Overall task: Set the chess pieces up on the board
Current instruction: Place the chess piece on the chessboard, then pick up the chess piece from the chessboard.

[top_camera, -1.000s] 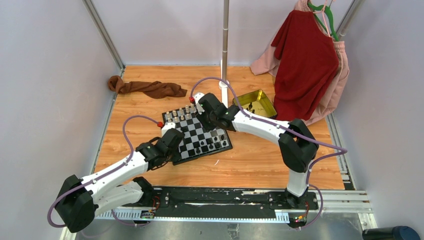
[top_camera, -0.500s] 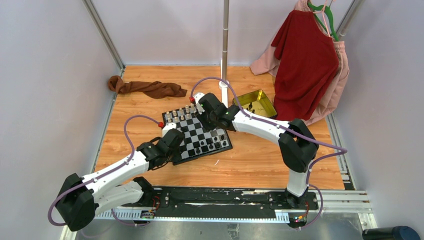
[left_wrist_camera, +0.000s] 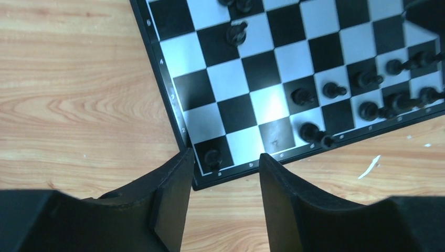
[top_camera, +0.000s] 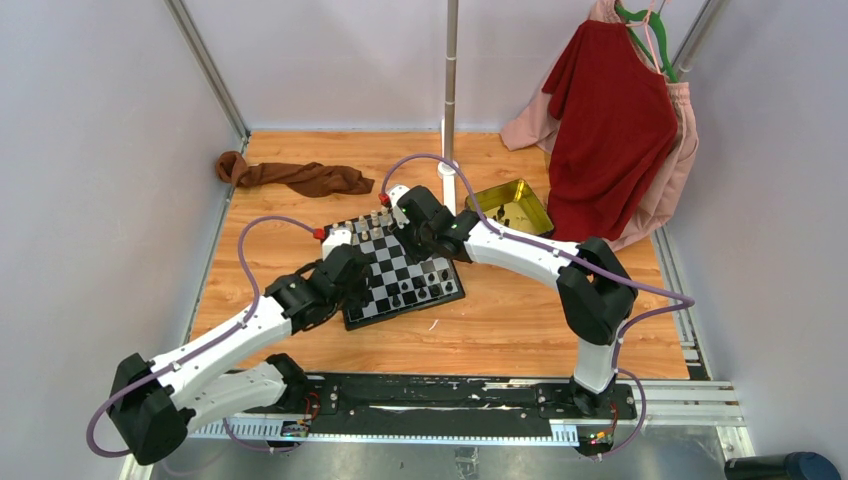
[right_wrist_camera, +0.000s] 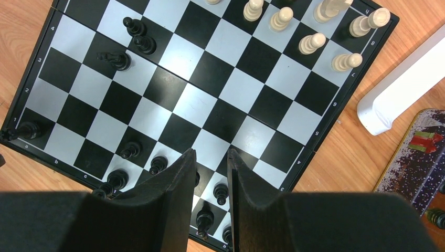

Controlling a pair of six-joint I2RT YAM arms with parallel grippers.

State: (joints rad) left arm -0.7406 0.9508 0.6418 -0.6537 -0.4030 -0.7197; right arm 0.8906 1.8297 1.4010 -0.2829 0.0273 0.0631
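On the table (top_camera: 520, 330) the board (top_camera: 398, 272) lies near the middle, skewed. The left gripper (left_wrist_camera: 225, 155) hovers at its near left corner, jaws well apart and gripping nothing. A black piece (left_wrist_camera: 212, 157) stands on the corner square. The right gripper (right_wrist_camera: 210, 153), narrowly parted, seems empty above the black chess pieces (right_wrist_camera: 157, 164). The cream ones (right_wrist_camera: 312, 42) line the far edge.

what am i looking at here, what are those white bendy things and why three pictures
Those are robot arms, white and black: left arm, right arm, mounted on a black rail along the near edge of a wooden table. One camera looks down from above; the other two sit on the wrists, each showing its own black fingers. On the table: a black-and-white checkered board with tiny black pieces and cream pieces, a yellow-gold tin, a crumpled brown cloth. The left gripper is open over a black corner piece; the right gripper is slightly open. Neither holds anything.
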